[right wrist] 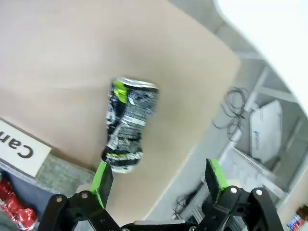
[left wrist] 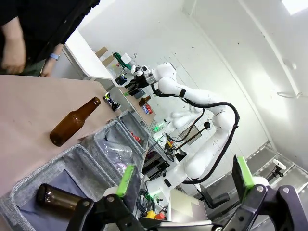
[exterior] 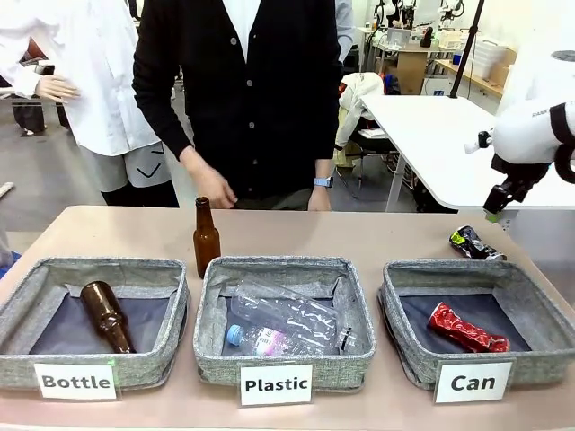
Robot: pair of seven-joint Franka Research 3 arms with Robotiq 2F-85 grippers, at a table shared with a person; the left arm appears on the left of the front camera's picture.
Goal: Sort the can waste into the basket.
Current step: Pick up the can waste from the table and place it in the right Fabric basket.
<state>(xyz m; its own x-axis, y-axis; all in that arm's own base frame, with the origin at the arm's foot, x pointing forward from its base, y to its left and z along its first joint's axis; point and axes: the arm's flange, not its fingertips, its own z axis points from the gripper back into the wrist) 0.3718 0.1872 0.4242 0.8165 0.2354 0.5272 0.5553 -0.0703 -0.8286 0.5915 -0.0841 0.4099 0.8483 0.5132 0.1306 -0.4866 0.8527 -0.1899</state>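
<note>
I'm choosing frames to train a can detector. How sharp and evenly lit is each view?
Front view: sharp, evenly lit, soft shadows; the red can and the "Can" label read clearly. Right wrist view: motion-blurred, the dark can smeared, its print illegible. Left wrist view: fairly sharp but rolled, with wide-angle stretching; a ceiling light blows out the top corner.

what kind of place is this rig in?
Probably a robotics lab: a white robot arm at a table holding a labelled Bottle basket, Plastic basket and Can basket, with a white workbench behind the person.
</note>
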